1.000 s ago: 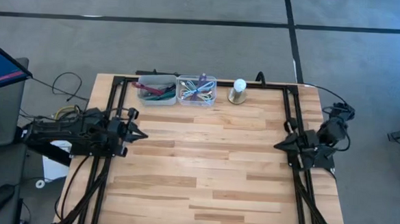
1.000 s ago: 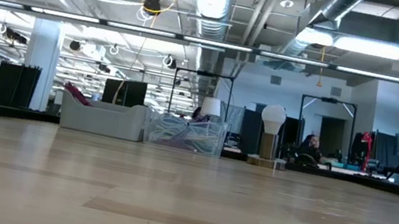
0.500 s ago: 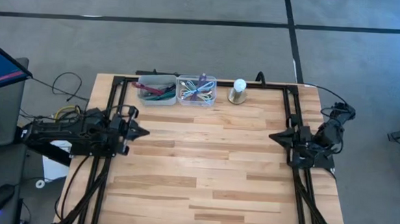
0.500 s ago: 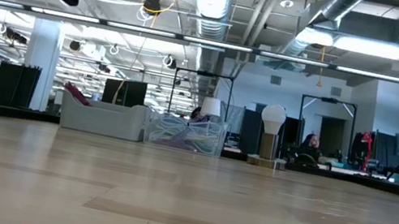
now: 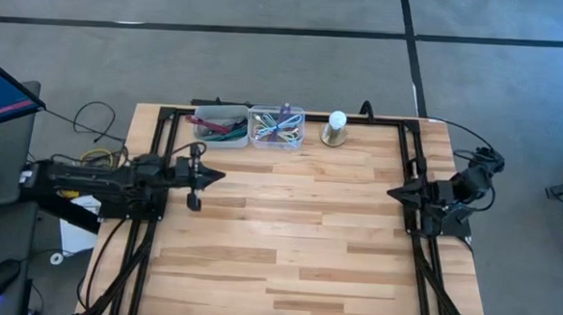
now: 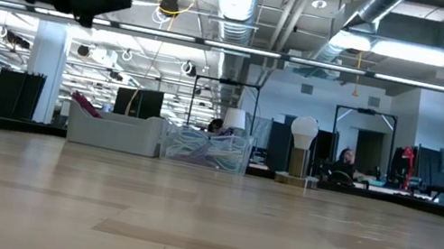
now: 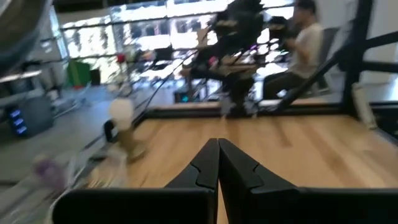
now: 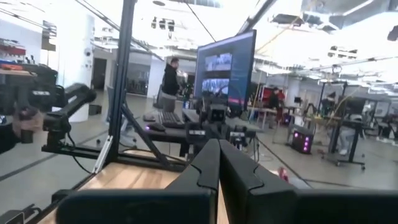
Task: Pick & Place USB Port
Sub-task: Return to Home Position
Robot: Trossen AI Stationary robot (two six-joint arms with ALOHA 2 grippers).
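Two bins stand at the table's far edge: a grey bin (image 5: 219,125) with red and green cables and a clear bin (image 5: 276,126) with coloured cables; I cannot make out a single USB part among them. My left gripper (image 5: 221,177) (image 7: 218,144) hangs shut over the table's left part, near side of the grey bin. My right gripper (image 5: 390,193) (image 8: 218,144) hangs shut over the table's right part. Both hold nothing.
A white bulb on a round wooden base (image 5: 335,128) (image 6: 300,150) stands right of the clear bin. Black frame rails (image 5: 414,174) run along the table's left and right sides. Bare wood (image 5: 288,225) lies between the arms. People show in the room beyond.
My left gripper has reached out toward the table's right and far edge, now closer to the grey bin, and the arm has stretched. My right gripper has shifted a little toward the far edge, first left, then back right. Both have stayed shut.
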